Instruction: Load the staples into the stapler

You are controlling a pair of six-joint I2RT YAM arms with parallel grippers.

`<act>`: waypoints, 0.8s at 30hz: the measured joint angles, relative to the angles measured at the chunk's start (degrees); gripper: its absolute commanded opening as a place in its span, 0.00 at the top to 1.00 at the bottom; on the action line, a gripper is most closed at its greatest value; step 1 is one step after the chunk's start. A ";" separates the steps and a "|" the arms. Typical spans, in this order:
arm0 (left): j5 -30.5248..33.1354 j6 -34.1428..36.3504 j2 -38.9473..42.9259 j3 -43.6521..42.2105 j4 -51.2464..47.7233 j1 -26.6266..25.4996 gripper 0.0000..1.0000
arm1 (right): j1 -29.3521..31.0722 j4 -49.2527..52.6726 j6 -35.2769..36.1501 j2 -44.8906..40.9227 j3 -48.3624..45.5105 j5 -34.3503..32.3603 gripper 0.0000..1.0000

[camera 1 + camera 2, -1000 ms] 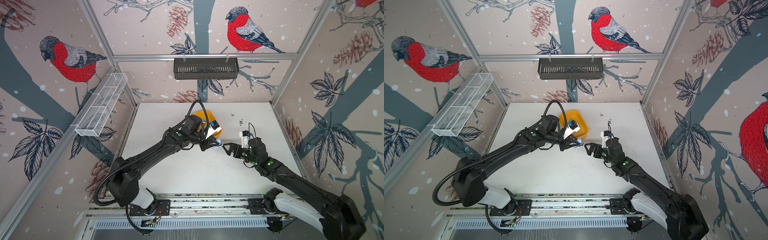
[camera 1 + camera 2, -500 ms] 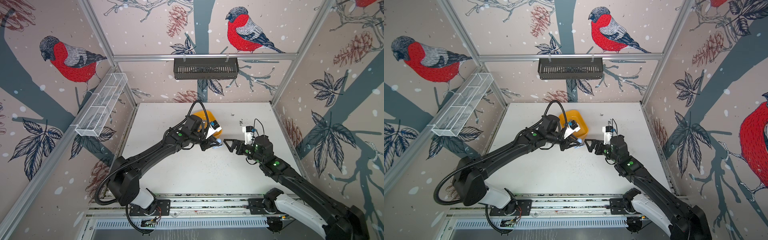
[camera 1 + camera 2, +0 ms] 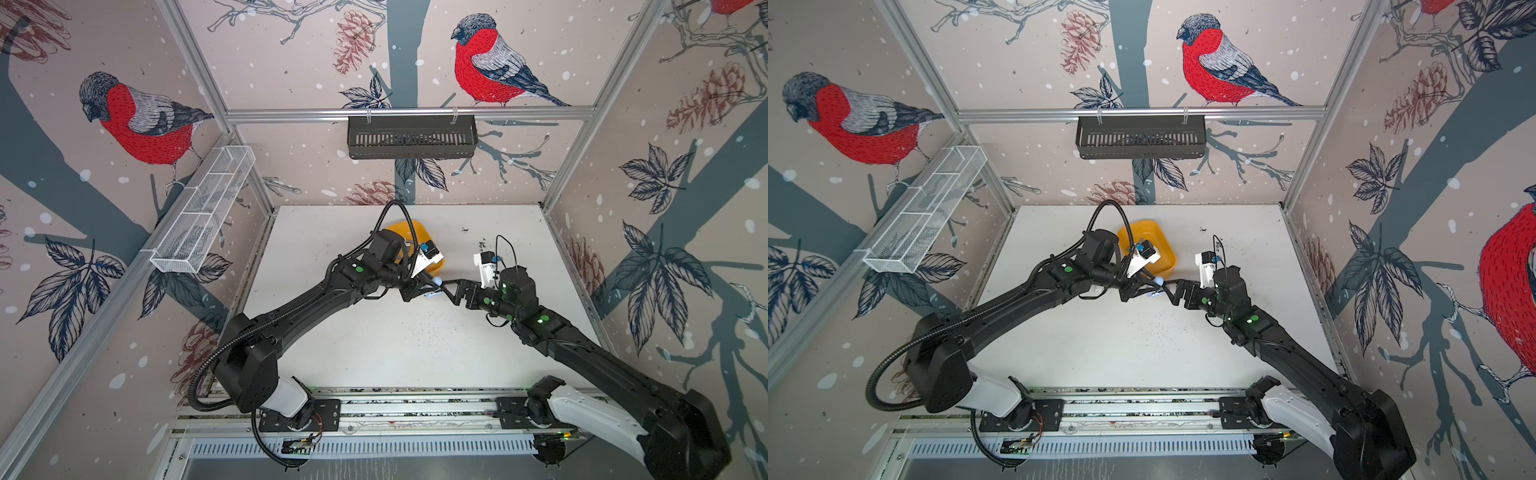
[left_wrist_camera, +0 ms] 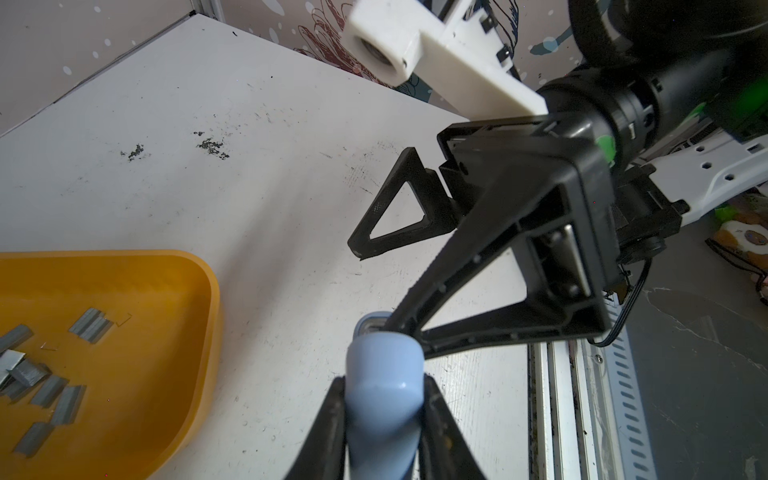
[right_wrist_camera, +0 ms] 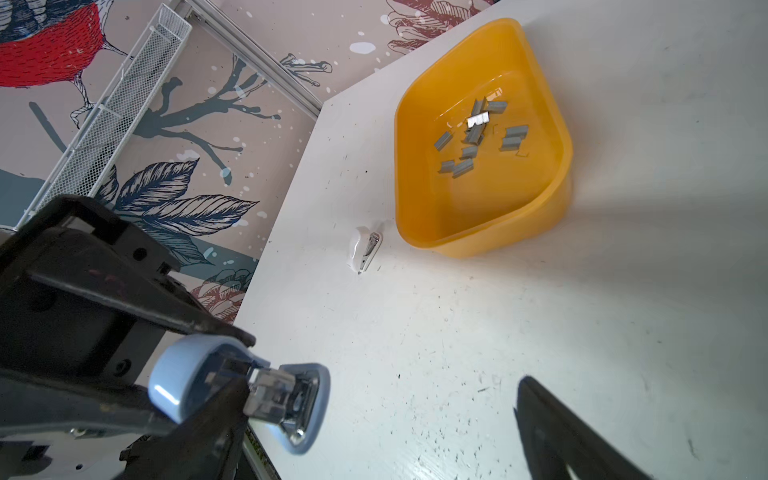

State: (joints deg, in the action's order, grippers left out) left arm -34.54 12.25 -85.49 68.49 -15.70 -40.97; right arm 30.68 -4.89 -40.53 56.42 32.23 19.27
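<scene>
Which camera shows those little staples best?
The right wrist view: the staples lie in plain sight inside the yellow tub. The left wrist view cuts the pile off at its edge. In both top views they are too small to make out.

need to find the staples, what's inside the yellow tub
Grey staple strips lie scattered loose on the floor of the yellow tub; nothing else shows in it. In both top views the left arm's camera mount covers part of the tub.
</scene>
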 measured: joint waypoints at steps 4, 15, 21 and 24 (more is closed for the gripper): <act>-0.46 -0.33 0.83 -0.33 0.07 0.42 0.93 | 0.15 -0.02 0.00 -0.02 -1.55 -0.94 0.00; -3.45 -1.77 1.81 -0.92 1.86 1.84 0.93 | 4.85 -0.04 0.35 3.23 -1.75 -1.90 0.00; -5.92 -1.92 1.99 -1.01 2.93 2.60 0.93 | 6.34 0.11 2.29 2.51 -0.74 -2.01 0.00; -8.22 -3.02 2.34 -1.29 3.21 3.89 0.93 | 5.81 0.00 4.90 -0.68 -1.09 -2.16 0.04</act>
State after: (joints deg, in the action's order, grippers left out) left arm -42.76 9.23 -83.15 67.20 -12.49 -37.08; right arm 36.49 -4.89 -35.64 55.75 31.14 17.10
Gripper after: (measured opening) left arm 0.264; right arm 0.994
